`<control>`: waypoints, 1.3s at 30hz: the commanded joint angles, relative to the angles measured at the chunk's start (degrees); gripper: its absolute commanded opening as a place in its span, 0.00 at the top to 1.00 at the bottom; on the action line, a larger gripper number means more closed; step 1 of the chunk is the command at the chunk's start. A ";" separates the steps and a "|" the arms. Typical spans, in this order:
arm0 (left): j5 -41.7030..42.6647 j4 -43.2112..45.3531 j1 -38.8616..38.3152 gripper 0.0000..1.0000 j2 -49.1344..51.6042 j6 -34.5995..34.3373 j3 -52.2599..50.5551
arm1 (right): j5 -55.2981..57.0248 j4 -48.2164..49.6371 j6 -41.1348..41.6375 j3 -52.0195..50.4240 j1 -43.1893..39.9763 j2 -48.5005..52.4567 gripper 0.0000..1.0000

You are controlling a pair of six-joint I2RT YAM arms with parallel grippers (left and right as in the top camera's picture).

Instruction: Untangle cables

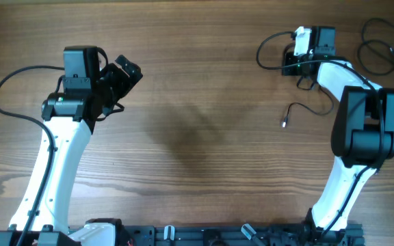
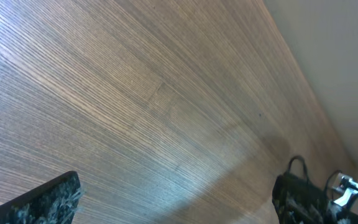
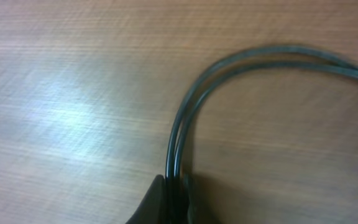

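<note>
Heads up, your right gripper (image 3: 174, 198) is clamped tight on a doubled strand of the cables (image 3: 229, 65), which runs straight ahead of its fingertips then arcs off to its right, while your left gripper (image 1: 125, 74) sits wide open, well away.

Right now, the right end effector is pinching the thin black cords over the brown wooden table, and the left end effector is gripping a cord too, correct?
Not quite. The left end effector grips nothing: the left wrist view shows its jaws open over the bare brown wooden table, with no cord between them. The rest holds: the right end effector is shut on the thin black cords.
</note>
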 commanded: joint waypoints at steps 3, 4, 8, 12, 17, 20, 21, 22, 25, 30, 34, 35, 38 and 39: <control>-0.98 0.15 -0.24 0.00 -0.72 1.09 0.26 | -9.73 -17.79 -1.03 -1.40 0.79 -12.09 0.96; -0.98 0.15 -0.24 0.00 -0.72 1.09 0.26 | -9.77 -20.87 -1.03 -1.40 0.79 -15.23 0.96; -0.98 0.15 -0.24 0.00 -0.72 1.11 0.26 | -9.86 -31.65 1.60 -1.40 0.79 -25.03 0.96; -0.98 0.15 -0.24 0.00 -0.72 1.11 0.26 | -29.29 -36.37 -9.22 -1.40 1.18 -28.33 0.96; -0.98 0.15 -0.24 0.00 -0.72 1.11 0.26 | -67.43 -29.62 -22.99 -1.40 1.16 -30.14 0.96; -0.98 0.15 -0.24 0.00 -0.72 1.11 0.26 | -70.97 -28.17 -28.37 -1.40 1.16 -32.02 0.96; -0.98 0.15 -0.24 0.00 -0.72 1.11 0.26 | -73.75 -28.22 -30.40 -1.40 1.16 -32.28 0.96; -0.98 0.15 -0.24 0.00 -0.72 1.09 0.26 | -74.95 -28.26 -30.71 -1.40 1.16 -32.33 0.96; -0.98 0.15 -0.24 0.00 -0.72 1.09 0.26 | -57.75 -32.57 -29.59 -1.90 1.16 -32.20 0.96; -0.98 0.15 -0.24 0.00 -0.72 1.09 0.26 | -38.10 -45.81 -28.83 -2.38 1.16 -32.20 0.96; -0.98 0.15 -0.24 0.00 -0.72 1.11 0.26 | -23.15 -48.35 -20.13 -2.43 1.16 -31.89 0.96; -0.98 0.15 -0.24 0.00 -0.72 1.11 0.26 | -21.20 -48.61 -17.22 -2.45 1.16 -31.87 0.96; -0.98 0.15 -0.24 0.00 -0.72 1.09 0.26 | -21.05 -45.92 -9.66 -2.45 1.40 -31.87 0.95; -0.98 0.15 -0.24 0.00 -0.72 1.11 0.26 | -21.07 -43.58 -7.72 -2.38 1.79 -31.98 0.95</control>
